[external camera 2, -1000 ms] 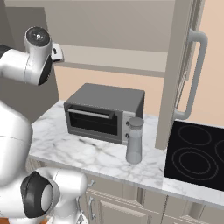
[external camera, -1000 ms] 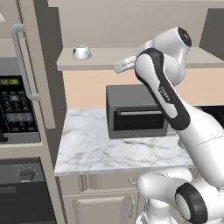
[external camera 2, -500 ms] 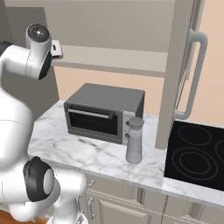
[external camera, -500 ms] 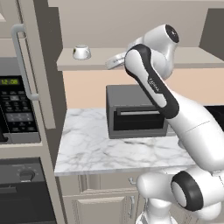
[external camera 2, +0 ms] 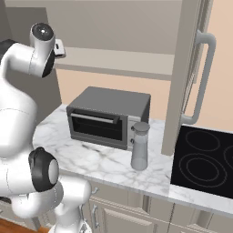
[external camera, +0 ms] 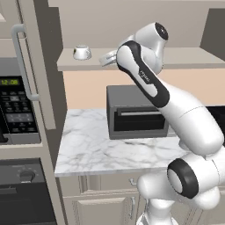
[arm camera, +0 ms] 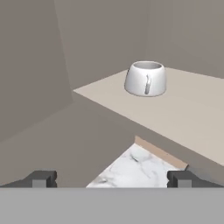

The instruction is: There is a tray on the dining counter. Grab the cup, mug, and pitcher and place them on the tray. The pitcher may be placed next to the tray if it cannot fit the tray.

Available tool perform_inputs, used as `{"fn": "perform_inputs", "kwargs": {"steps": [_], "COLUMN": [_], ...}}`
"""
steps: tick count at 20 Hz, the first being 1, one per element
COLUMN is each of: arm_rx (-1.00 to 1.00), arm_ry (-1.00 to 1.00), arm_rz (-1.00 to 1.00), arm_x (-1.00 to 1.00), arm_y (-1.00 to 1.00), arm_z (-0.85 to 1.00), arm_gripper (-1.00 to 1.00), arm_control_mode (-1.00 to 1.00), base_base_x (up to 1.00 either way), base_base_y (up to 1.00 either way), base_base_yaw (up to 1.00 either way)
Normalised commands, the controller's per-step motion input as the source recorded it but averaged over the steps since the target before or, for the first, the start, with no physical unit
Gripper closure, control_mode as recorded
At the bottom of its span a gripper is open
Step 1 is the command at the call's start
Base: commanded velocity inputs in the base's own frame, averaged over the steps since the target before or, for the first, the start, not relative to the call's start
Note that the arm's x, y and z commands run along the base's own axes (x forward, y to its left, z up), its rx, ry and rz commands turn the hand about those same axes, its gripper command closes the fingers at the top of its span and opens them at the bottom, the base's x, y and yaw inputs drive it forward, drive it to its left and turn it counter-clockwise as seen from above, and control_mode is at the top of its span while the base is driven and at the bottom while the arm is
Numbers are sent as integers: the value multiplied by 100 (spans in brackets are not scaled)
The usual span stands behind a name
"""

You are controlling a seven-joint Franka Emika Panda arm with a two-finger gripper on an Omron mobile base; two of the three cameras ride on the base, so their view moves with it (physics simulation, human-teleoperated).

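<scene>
The white squat mug (external camera: 81, 52) stands on a beige shelf (external camera: 184, 59) above the counter; in the hand view the mug (arm camera: 145, 78) is ahead and above, its small handle facing me. My gripper (external camera: 105, 59) hovers at shelf height just right of the mug, open and holding nothing, its fingertips (arm camera: 41, 178) spread wide. In the right base view the gripper (external camera 2: 59, 48) is at the upper left. The grey pitcher (external camera 2: 139, 146) stands upright on the marble counter, right of the toaster oven. The tray and the yellow cup are out of view.
A grey toaster oven (external camera: 136, 116) sits on the marble counter (external camera: 96, 147) under the shelf. A tall cabinet with a built-in microwave (external camera: 17, 110) rises at the left. A black cooktop (external camera 2: 205, 159) and a handled tall panel (external camera 2: 202, 82) lie to the right.
The arm has swung left along the shelf, bringing the open gripper closer to the mug. The base and the pitcher have stayed put.
</scene>
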Motion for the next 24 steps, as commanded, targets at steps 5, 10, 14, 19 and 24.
{"fn": "perform_inputs", "kwargs": {"steps": [5,10,14,19,24], "arm_rx": [0,0,0,0,0], "arm_ry": [0,0,0,0,0], "arm_rz": [1,1,1,1,0], "arm_x": [41,40,35,31,31], "arm_y": [15,9,11,16,16], "arm_z": [0,0,0,0,0], "arm_gripper": [-100,-100,-100,-100,-100], "arm_control_mode": [-100,-100,-100,-100,-100], "base_base_x": [0,0,0,0,0], "base_base_y": [0,0,0,0,0], "base_base_yaw": [0,0,0,0,0]}}
